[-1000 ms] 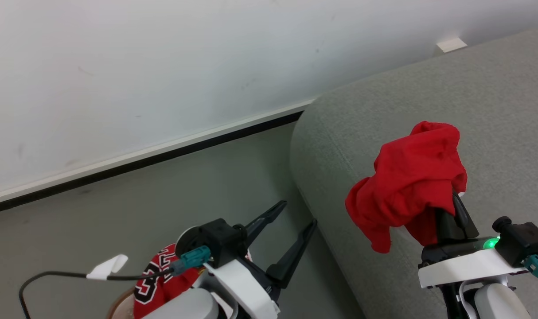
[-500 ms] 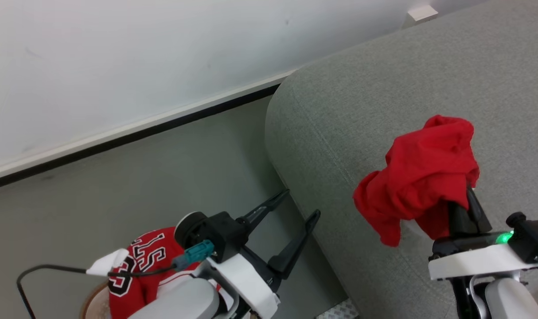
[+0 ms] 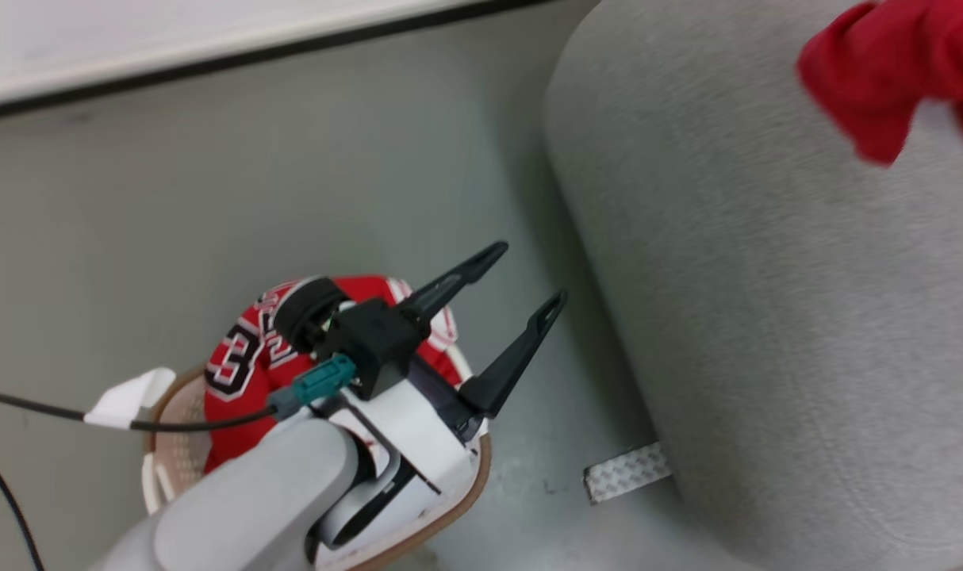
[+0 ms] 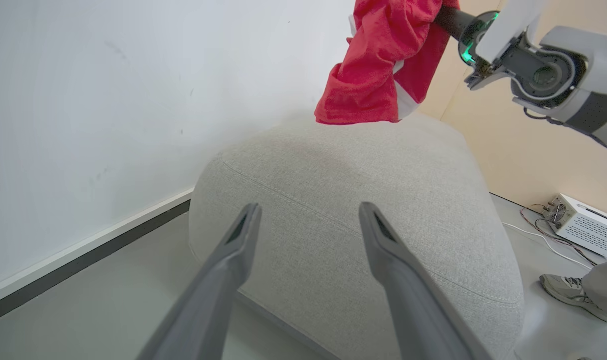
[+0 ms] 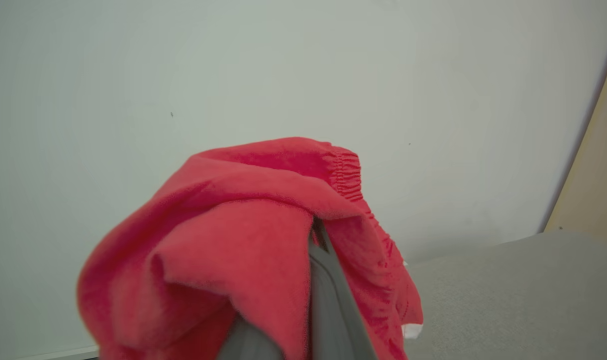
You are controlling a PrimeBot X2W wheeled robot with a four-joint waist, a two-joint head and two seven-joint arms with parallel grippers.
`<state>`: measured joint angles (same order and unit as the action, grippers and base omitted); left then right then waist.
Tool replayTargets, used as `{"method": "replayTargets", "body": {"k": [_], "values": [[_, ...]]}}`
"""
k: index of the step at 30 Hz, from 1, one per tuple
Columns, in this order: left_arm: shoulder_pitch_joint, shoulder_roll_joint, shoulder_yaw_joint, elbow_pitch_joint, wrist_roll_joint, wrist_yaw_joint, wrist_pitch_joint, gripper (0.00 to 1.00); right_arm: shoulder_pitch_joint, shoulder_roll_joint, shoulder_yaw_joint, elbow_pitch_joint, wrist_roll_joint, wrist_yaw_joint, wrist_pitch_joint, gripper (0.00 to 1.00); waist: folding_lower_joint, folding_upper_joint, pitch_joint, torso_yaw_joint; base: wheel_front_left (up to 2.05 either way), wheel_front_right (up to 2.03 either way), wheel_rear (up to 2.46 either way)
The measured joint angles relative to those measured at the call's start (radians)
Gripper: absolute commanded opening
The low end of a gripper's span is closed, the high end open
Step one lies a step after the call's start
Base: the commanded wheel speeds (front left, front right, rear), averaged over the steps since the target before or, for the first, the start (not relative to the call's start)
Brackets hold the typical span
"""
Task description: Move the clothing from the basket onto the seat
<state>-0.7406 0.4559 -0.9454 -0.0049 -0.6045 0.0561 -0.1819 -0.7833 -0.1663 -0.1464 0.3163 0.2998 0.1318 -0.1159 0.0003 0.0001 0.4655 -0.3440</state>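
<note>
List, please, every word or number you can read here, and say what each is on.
"3": large outlined numeral on the red jersey in the basket.
Lettering above it on that jersey: blurred and partly hidden, unreadable.
No other text can be read.

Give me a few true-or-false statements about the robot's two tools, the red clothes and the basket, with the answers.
1. The left tool is open and empty. True.
2. The right tool is shut on a red garment. True.
3. The basket is empty. False: a red jersey with numbers lies in it.
4. The basket stands on the seat. False: it stands on the floor beside the seat.
5. The red garment lies spread flat. False: it hangs bunched from the right tool.
</note>
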Motion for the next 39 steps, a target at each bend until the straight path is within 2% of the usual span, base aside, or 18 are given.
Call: {"method": "replayTargets", "body": {"k": [4, 11, 19, 21, 22, 23, 29, 36, 39], "values": [[-0.032, 0.001, 0.010, -0.012, 0.011, -0.003, 0.001, 1.00, -0.119, -0.072, -0.061, 0.074, -0.019, 0.000, 0.058, 0.00, 0.0000, 0.0000, 0.076, 0.055, 0.00, 0.00, 0.00], [-0.067, -0.016, 0.015, -0.006, 0.017, -0.012, -0.015, 1.00, -0.269, -0.237, -0.093, 0.253, -0.024, 0.000, 0.237, 0.00, 0.0001, -0.0001, 0.175, 0.161, 0.00, 0.00, 0.00], [-0.073, -0.032, 0.019, 0.024, 0.017, -0.020, -0.037, 1.00, -0.321, -0.305, -0.084, 0.470, -0.105, 0.000, 0.458, 0.00, -0.0001, 0.0000, 0.227, 0.235, 0.00, 0.00, 0.00], [-0.073, -0.037, 0.019, 0.031, 0.017, -0.020, -0.041, 1.00, -0.321, -0.300, -0.087, 0.511, -0.118, 0.000, 0.497, 0.53, 0.0000, 0.0000, 0.223, 0.239, 0.00, 0.00, 0.00], [-0.073, -0.037, 0.019, 0.034, 0.016, -0.020, -0.041, 1.00, -0.321, -0.298, -0.089, 0.521, -0.120, 0.000, 0.499, 0.89, -0.0001, -0.0001, 0.219, 0.240, 0.00, 0.00, 0.00], [-0.072, -0.038, 0.021, 0.037, 0.016, -0.020, -0.045, 1.00, -0.322, -0.298, -0.090, 0.527, -0.124, 0.000, 0.502, 1.00, -0.0001, -0.0001, 0.215, 0.239, 0.00, 0.00, 0.00], [-0.048, -0.039, 0.026, 0.069, 0.011, -0.020, -0.058, 1.00, -0.315, -0.273, -0.065, 0.548, -0.133, 0.000, 0.452, 1.00, -0.0001, -0.0001, 0.161, 0.229, 0.00, 0.00, 0.00], [0.038, -0.030, 0.064, 0.106, -0.028, -0.001, -0.075, 1.00, -0.245, -0.274, 0.072, 0.521, -0.110, 0.000, 0.419, 1.00, -0.0002, -0.0001, 0.023, 0.211, 0.00, 0.00, 0.00], [0.085, -0.028, 0.095, 0.113, -0.046, 0.016, -0.076, 1.00, -0.210, -0.281, 0.144, 0.464, -0.050, 0.000, 0.389, 1.00, -0.0004, -0.0001, -0.052, 0.205, 0.00, 0.00, 0.00]]}}
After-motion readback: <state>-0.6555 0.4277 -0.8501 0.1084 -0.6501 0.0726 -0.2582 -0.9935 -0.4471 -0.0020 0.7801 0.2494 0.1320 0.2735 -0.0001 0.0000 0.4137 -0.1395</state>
